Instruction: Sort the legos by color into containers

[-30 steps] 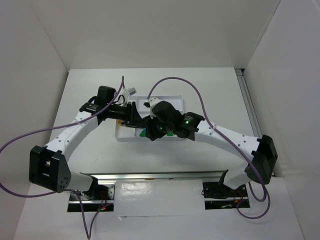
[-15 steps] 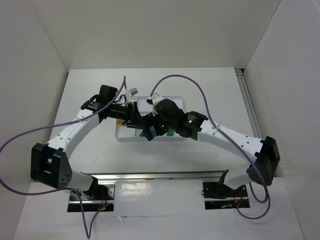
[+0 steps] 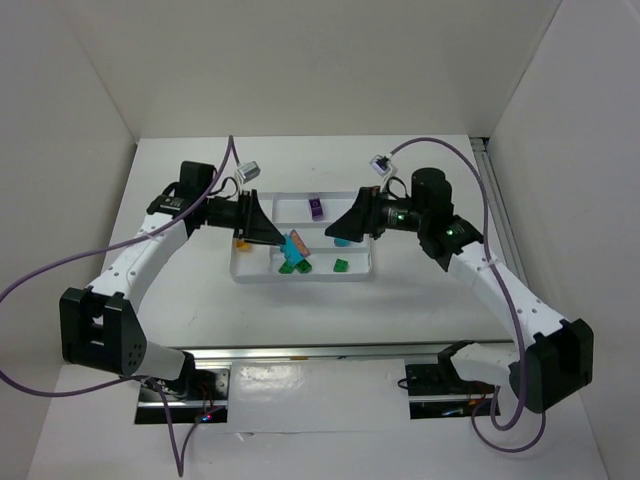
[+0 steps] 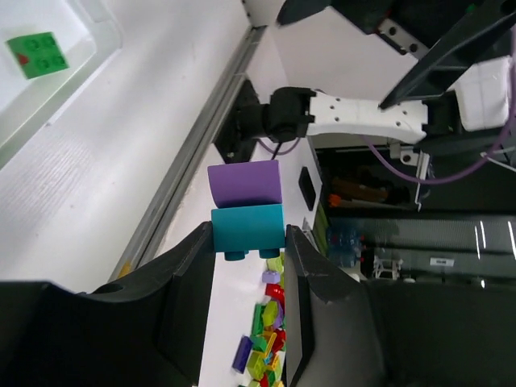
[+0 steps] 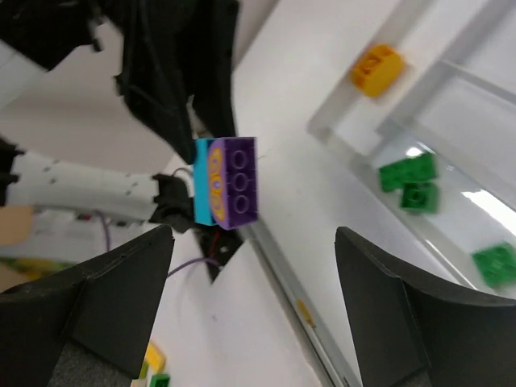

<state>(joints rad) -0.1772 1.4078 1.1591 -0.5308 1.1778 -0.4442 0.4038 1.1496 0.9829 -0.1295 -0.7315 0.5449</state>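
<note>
- left gripper [image 4: 250,234]: lower centre of the frame, clamped on the cyan end of a lego stack [image 4: 245,205].
- lego stack: purple brick farthest out, long axis running up the frame, held over the tray [image 3: 300,279].
- right gripper [image 5: 251,270]: jaws wide apart, empty, facing the stack's purple studs.

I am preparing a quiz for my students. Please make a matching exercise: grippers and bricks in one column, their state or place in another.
1 left gripper
2 right gripper
3 lone purple brick
4 green bricks

A open
B far section of the tray
C shut on the brick stack
D near section

Pairs: 1-C, 2-A, 3-B, 4-D
</note>
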